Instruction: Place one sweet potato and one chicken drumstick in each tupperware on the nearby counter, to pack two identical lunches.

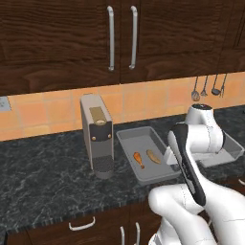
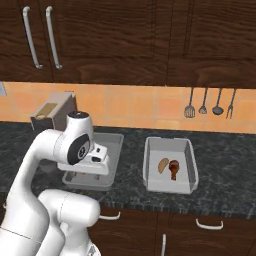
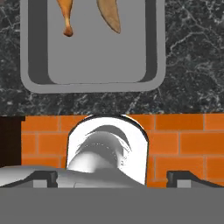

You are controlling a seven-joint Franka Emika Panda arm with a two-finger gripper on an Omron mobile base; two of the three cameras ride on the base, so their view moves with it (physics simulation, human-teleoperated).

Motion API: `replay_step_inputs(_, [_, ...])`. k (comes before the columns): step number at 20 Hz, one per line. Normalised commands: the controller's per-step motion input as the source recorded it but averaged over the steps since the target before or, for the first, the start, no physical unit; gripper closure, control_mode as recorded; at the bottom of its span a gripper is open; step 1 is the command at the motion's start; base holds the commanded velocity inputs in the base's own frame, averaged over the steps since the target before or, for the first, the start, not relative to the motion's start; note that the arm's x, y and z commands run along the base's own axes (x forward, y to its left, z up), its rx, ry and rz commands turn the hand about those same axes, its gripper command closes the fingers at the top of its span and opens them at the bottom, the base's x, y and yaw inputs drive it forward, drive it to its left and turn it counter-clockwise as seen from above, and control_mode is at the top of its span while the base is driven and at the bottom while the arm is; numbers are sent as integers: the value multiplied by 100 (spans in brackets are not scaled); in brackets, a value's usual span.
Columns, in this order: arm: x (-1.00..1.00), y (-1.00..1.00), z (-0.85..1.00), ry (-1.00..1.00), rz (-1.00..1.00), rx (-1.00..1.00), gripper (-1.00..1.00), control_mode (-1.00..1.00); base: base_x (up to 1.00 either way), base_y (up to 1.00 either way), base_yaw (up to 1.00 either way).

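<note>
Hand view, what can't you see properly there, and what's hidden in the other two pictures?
- Hand view: the reddish-brown club-shaped chicken drumstick and the tan oval sweet potato are cut off by the top edge.
- Left base view: the right-hand shallow grey rectangular tupperware is mostly hidden by the white arm, so the food in it is unseen here.
- Right base view: the left-hand grey tupperware is covered by the arm in the same way.

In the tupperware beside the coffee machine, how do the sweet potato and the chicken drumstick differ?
The sweet potato is a pale tan oval with tapered ends; the chicken drumstick is redder orange and club-shaped, narrowing to a thin bone end. The chicken drumstick lies on the side nearer the coffee machine, the sweet potato on the far side. Both lie flat in the same tupperware, side by side, apart, and about equally long.
</note>
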Motion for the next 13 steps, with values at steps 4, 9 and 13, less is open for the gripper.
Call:
replay_step_inputs(4, [-40,15,51,7,-14,0,-100,-100,0,0,0])
replay_step_inputs(9, [-3,6,86,20,0,0,-100,-100,0,0,0])
replay_step_inputs(13, [-8,15,82,3,-3,0,-100,-100,0,0,0])
